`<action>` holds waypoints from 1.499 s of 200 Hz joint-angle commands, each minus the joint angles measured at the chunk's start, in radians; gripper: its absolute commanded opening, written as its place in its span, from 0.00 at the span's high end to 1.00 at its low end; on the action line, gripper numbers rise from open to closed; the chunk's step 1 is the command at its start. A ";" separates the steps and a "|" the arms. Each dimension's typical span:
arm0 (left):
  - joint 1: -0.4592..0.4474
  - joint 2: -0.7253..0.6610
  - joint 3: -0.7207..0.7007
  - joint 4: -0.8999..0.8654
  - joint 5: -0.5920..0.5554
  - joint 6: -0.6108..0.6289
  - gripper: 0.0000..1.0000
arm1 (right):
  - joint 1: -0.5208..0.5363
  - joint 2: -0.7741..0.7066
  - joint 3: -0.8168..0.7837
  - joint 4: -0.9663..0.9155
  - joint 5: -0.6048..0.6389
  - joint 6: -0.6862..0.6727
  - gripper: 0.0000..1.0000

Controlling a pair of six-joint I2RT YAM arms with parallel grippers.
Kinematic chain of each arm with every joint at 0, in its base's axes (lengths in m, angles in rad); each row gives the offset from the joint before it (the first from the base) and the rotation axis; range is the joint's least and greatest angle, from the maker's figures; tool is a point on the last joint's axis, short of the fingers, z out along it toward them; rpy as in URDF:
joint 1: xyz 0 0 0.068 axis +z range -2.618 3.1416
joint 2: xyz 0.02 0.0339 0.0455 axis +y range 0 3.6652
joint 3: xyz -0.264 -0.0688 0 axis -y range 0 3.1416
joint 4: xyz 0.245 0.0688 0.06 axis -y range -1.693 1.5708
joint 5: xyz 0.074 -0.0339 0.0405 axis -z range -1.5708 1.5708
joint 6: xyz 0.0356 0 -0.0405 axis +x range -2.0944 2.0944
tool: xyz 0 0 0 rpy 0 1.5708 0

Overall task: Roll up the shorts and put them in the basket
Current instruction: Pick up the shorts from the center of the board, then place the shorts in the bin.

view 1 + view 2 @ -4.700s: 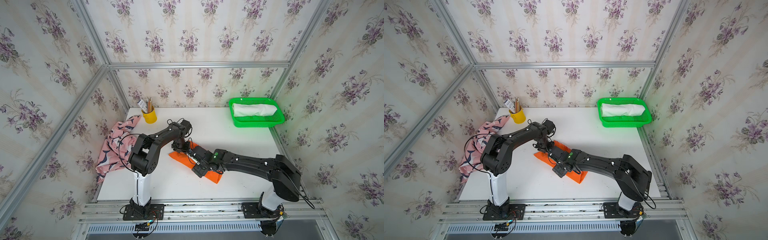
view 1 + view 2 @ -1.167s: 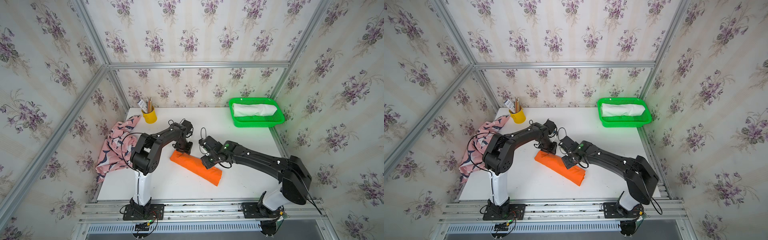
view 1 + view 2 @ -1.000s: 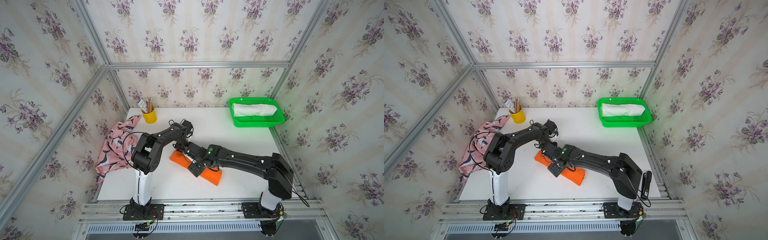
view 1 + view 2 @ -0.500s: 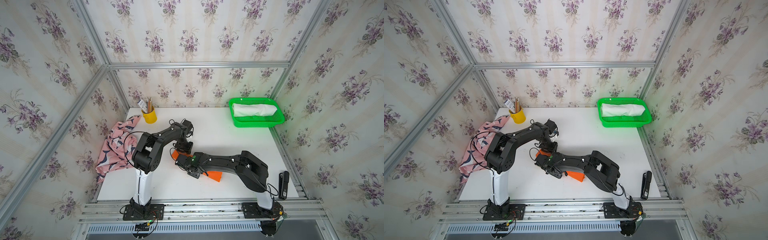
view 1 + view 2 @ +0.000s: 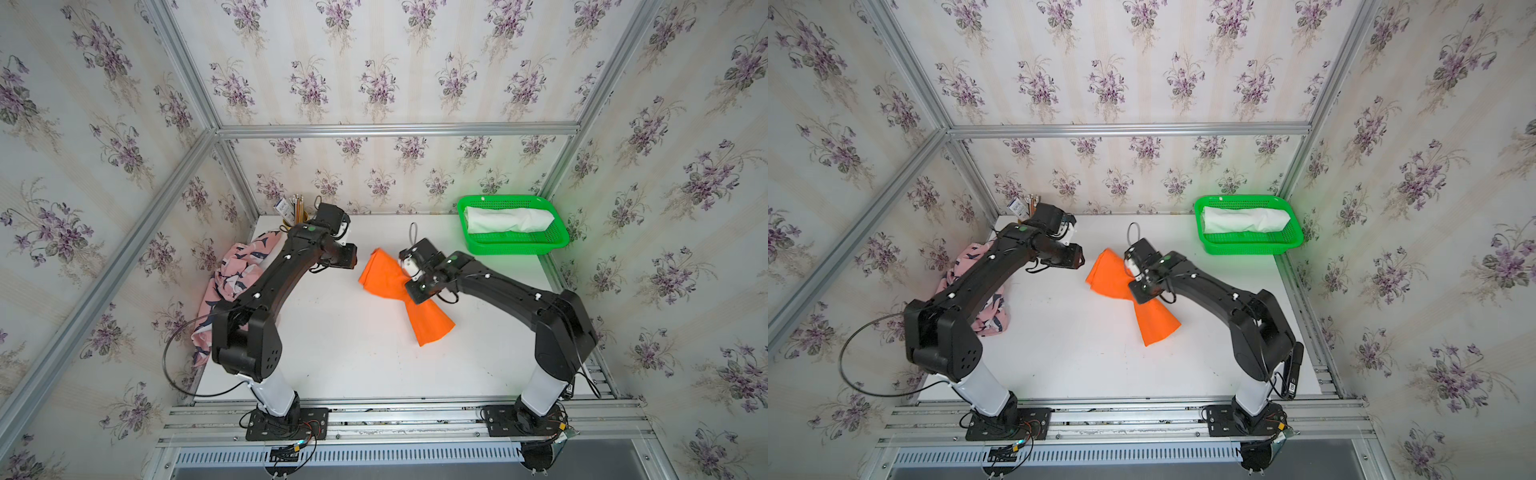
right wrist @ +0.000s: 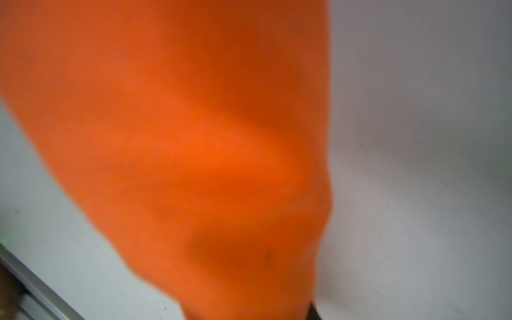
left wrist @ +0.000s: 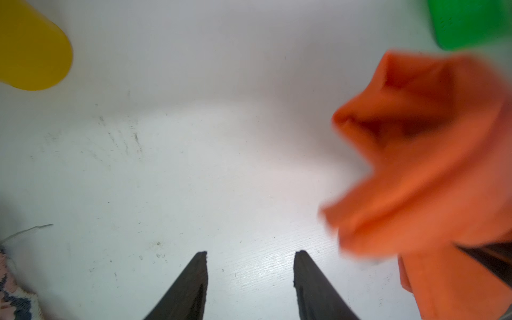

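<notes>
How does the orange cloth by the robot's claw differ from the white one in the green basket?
The orange shorts are bright orange; the white shorts plain white. The white shorts lie in the green basket; the orange shorts are over the table. The white shorts form a neat roll; the orange shorts flare at both ends, pinched midway by the right claw. Both are soft cloth.

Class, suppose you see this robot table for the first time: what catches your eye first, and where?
The bright orange shorts in the middle of the table stand out, pinched into a bow-tie shape by the right gripper. Next comes the green basket in the far right corner, holding rolled white shorts. The pink whale-print shorts hang over the left edge.
</notes>
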 commanded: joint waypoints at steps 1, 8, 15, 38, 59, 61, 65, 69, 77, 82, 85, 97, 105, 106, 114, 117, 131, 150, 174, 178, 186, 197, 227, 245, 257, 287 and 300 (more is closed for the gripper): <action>0.004 -0.051 -0.021 0.000 0.051 -0.022 0.46 | -0.201 -0.021 0.022 0.191 -0.331 0.193 0.85; 0.005 -0.061 -0.032 0.005 0.075 -0.029 0.45 | -0.271 -0.015 0.029 0.254 -0.376 0.261 0.85; 0.004 -0.071 -0.046 0.010 0.097 -0.039 0.46 | -0.335 -0.006 0.033 0.324 -0.414 0.338 0.85; 0.003 -0.106 -0.116 0.045 0.143 -0.071 0.46 | -0.504 0.058 0.090 0.480 -0.429 0.572 0.84; -0.002 -0.136 -0.177 0.069 0.187 -0.090 0.45 | -0.617 0.114 0.143 0.599 -0.386 0.739 0.84; -0.002 -0.139 -0.183 0.069 0.188 -0.092 0.46 | -0.627 0.118 0.143 0.611 -0.380 0.757 0.84; -0.006 -0.143 -0.194 0.071 0.190 -0.092 0.46 | -0.644 0.127 0.144 0.637 -0.369 0.794 0.84; -0.006 -0.149 -0.203 0.073 0.189 -0.095 0.46 | -0.661 0.137 0.144 0.662 -0.358 0.832 0.84; -0.008 -0.158 -0.223 0.079 0.190 -0.101 0.46 | -0.691 0.159 0.152 0.686 -0.323 0.908 0.85; -0.009 -0.163 -0.234 0.083 0.194 -0.103 0.46 | -0.708 0.173 0.160 0.675 -0.289 0.955 0.85; -0.009 -0.168 -0.240 0.085 0.196 -0.106 0.46 | -0.718 0.182 0.167 0.662 -0.263 0.987 0.84; -0.012 -0.177 -0.256 0.086 0.200 -0.111 0.46 | -0.742 0.212 0.180 0.623 -0.167 1.098 0.82; -0.014 -0.181 -0.261 0.084 0.203 -0.113 0.46 | -0.754 0.232 0.190 0.574 -0.098 1.168 0.85; -0.015 -0.182 -0.262 0.084 0.203 -0.113 0.46 | -0.755 0.234 0.191 0.567 -0.091 1.175 0.85; -0.019 -0.187 -0.268 0.083 0.205 -0.115 0.46 | -0.759 0.262 0.219 0.512 -0.033 1.219 0.87; -0.021 -0.189 -0.269 0.082 0.206 -0.116 0.46 | -0.761 0.273 0.234 0.494 -0.015 1.227 0.86; -0.029 -0.199 -0.275 0.078 0.202 -0.119 0.46 | -0.762 0.348 0.332 0.391 0.021 1.237 0.85; -0.036 -0.208 -0.286 0.071 0.196 -0.123 0.45 | -0.761 0.441 0.416 0.326 -0.007 1.258 0.84; -0.041 -0.210 -0.303 0.074 0.190 -0.137 0.46 | -0.757 0.501 0.428 0.282 0.046 1.279 0.76; -0.041 -0.211 -0.306 0.076 0.191 -0.139 0.46 | -0.756 0.508 0.428 0.280 0.061 1.275 0.73; -0.044 -0.208 -0.310 0.079 0.190 -0.144 0.46 | -0.756 0.524 0.431 0.280 0.081 1.266 0.69; -0.046 -0.207 -0.310 0.078 0.190 -0.150 0.46 | -0.755 0.550 0.443 0.279 0.080 1.252 0.63; -0.054 -0.205 -0.299 0.073 0.179 -0.152 0.46 | -0.749 0.586 0.539 0.198 0.074 1.231 0.36; -0.053 -0.205 -0.277 0.055 0.165 -0.146 0.46 | -0.748 0.560 0.594 0.118 0.116 1.232 0.12; -0.053 -0.205 -0.262 0.042 0.166 -0.141 0.46 | -0.748 0.531 0.621 0.062 0.137 1.248 0.05; -0.050 -0.186 -0.208 -0.028 0.010 -0.151 0.38 | -0.752 0.443 0.635 -0.083 0.137 1.303 0.04; -0.029 -0.167 -0.190 -0.066 -0.088 -0.177 0.34 | -0.750 0.390 0.597 -0.089 0.120 1.303 0.05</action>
